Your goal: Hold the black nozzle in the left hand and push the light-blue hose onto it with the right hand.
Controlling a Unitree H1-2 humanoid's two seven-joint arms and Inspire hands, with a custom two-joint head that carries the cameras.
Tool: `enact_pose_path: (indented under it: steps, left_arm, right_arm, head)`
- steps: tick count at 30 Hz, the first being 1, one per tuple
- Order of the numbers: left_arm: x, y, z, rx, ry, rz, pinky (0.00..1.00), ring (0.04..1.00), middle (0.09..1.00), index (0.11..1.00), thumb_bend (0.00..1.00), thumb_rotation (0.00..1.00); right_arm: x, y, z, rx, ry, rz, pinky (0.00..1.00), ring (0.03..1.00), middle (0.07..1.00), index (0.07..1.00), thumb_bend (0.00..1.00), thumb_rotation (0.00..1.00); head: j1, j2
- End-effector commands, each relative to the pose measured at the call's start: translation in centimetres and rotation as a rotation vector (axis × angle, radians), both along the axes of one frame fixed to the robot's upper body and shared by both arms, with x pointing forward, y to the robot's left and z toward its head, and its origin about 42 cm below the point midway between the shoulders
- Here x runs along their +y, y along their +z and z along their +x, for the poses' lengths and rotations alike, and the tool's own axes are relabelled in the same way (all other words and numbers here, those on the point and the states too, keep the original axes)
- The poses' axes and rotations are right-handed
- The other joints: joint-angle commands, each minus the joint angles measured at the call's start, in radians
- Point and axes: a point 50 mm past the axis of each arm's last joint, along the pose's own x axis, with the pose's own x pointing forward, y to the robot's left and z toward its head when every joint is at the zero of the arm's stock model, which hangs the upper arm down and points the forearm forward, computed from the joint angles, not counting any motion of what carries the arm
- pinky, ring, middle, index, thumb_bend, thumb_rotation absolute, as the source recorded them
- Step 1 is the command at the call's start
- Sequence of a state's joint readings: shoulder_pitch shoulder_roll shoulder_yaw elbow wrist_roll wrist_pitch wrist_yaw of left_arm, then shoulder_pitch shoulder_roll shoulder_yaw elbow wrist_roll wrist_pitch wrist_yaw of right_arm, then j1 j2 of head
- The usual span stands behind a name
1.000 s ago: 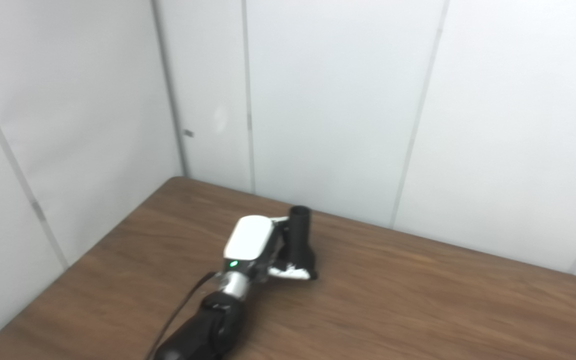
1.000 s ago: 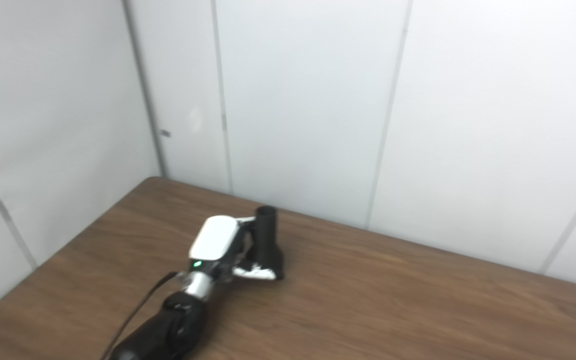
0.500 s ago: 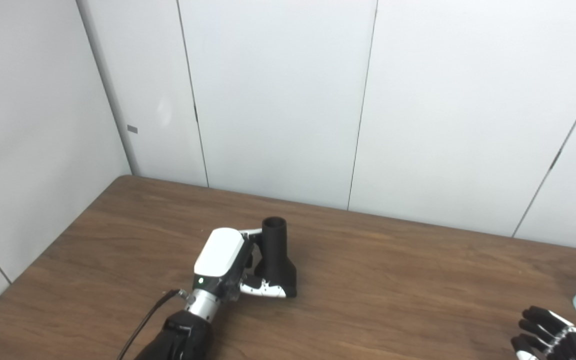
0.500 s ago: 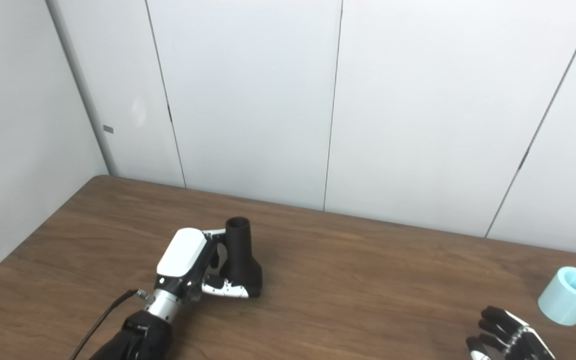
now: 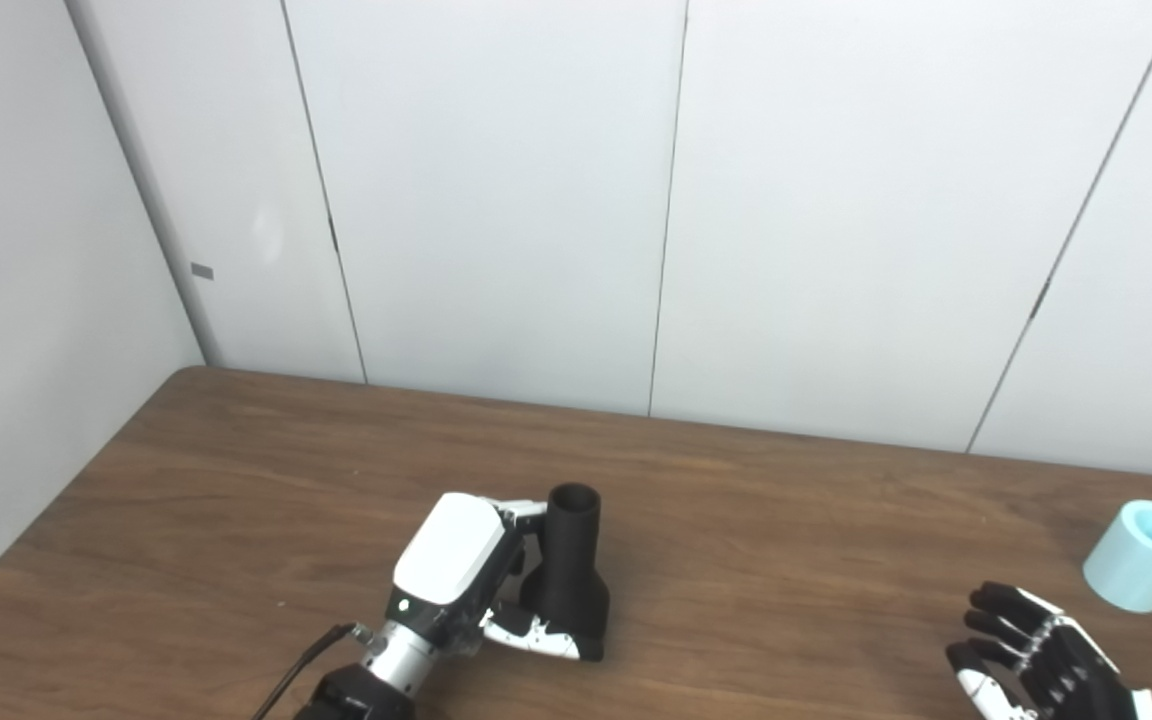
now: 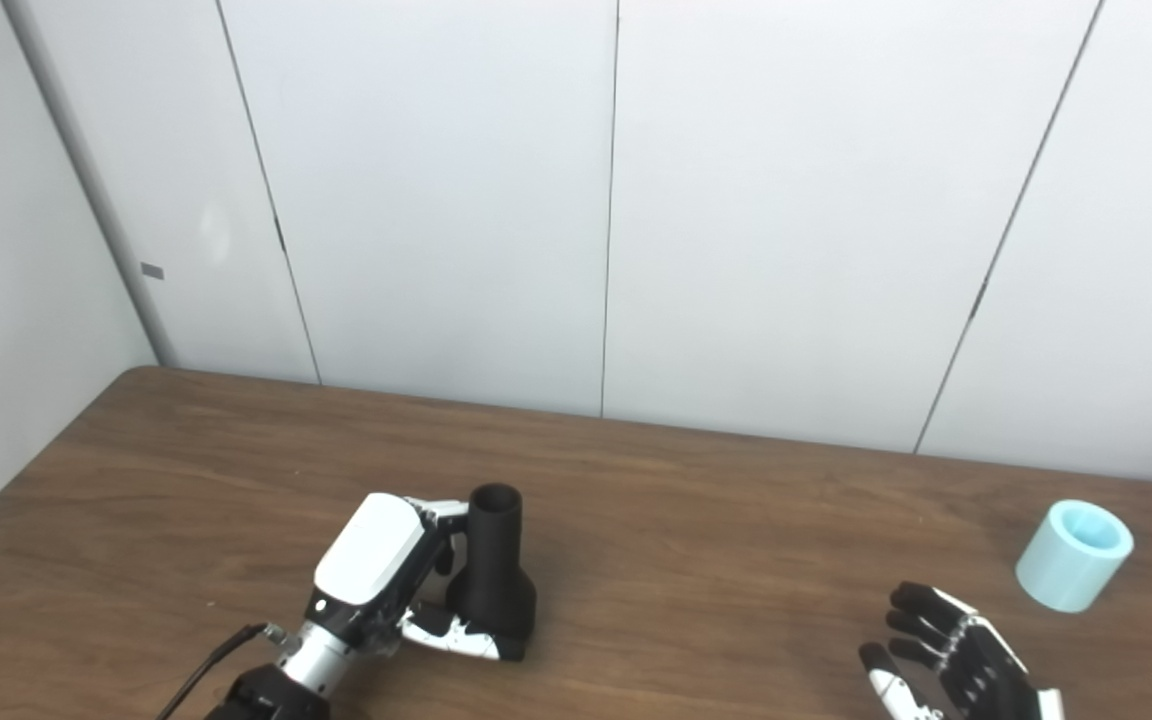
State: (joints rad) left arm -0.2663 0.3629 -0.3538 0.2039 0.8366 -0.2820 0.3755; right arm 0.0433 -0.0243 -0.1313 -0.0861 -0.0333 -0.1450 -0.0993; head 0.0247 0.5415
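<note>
Left hand steadying the nozzle; right hand waiting open short of the hose.

Nearest the camera, the right hand (image 6: 951, 668) is hovering low over the table (image 6: 716, 560) with its fingers (image 6: 921, 602) spread wide and holding nothing, presumably ready to reach for the hose (image 6: 1074, 541), which is standing upright just beyond it near the right edge, apart from the hand. Farther left, the left hand (image 6: 386, 575) is wrapping its fingers (image 6: 456, 636) around the flared base of the nozzle (image 6: 494, 572), keeping it upright on the table with its open mouth facing up, probably so the hose can be pushed down over it. Compared with a second ago the camera is now panning right, bringing the hose and right hand into view; the nozzle grip is staying unchanged.
</note>
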Motion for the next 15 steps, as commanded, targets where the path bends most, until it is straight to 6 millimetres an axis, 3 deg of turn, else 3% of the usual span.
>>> enact_pose_path:
  steps: [1,15]
  left_arm:
    - [-1.7,-1.9,-0.9,0.037,-0.039,-0.038,0.19,0.330,0.463,0.547,0.49,0.00]
    - [-6.6,-3.3,-1.1,-0.013,-0.161,-0.120,0.27,0.391,0.518,0.495,0.50,0.00]
  right_arm:
    - [0.5,1.5,0.9,-0.084,-0.001,-0.006,0.61,0.681,0.689,0.658,0.29,0.16]
    - [-1.5,4.3,0.9,-0.207,-0.155,-0.123,0.65,0.708,0.712,0.685,0.34,0.26]
  head:
    - [-0.021,0.003]
    - [-0.133,0.030]
